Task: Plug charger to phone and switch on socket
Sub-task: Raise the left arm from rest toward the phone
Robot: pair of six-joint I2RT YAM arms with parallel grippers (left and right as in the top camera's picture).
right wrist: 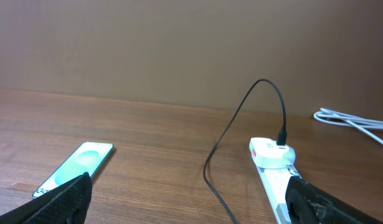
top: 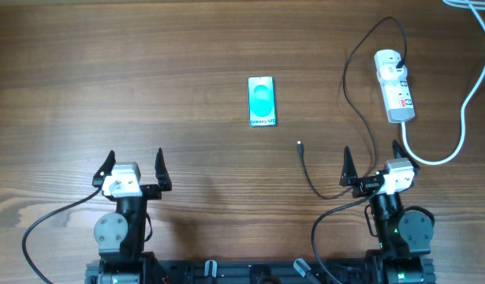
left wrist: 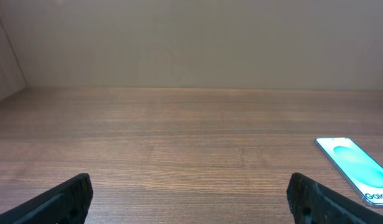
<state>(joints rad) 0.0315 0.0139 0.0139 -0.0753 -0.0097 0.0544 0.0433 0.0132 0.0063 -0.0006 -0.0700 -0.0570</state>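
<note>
Okay: phone [top: 262, 101] lies flat mid-table [top: 147, 63], screen up, long axis running away from the robot, text end nearest it. Socket [top: 394, 87] sits far right, long axis roughly parallel to the phone and slightly tilted, grey end toward the robot, white adapter [top: 388, 61] seated at the far end. Charger [right wrist: 263, 80] cable arcs off the adapter and runs down past the right gripper [top: 371, 150], which hides part of it. Connector tip [top: 300, 144] lies loose between phone and that gripper, pointing away from the robot. Both claws wide and empty; left gripper [top: 134, 155] is well apart from everything. Switch position unreadable. Thick white cord [top: 464, 118] is cut off at the frame edge.
</note>
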